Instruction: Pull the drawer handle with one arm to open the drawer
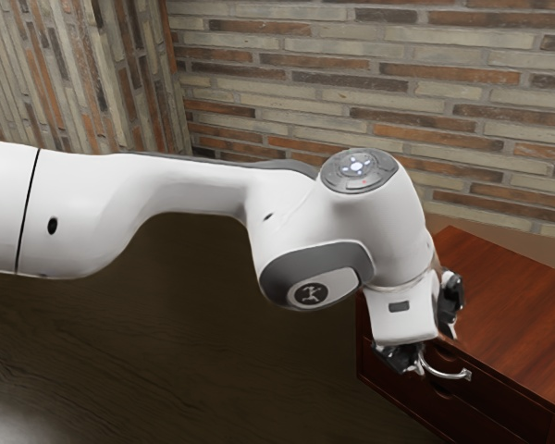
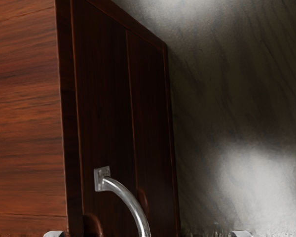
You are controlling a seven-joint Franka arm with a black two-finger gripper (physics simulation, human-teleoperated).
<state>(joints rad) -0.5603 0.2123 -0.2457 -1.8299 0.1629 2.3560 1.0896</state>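
A dark reddish-brown wooden cabinet shows its grained top and, next to it, a darker drawer front split by a thin seam into two panels. A curved silver metal handle arches out from a small square mounting plate on that front. Past the cabinet lies a dark wood-grain tabletop with pale patches of light.

The handle is running off the wrist view's lower edge; the arm is covering part of the drawer front.
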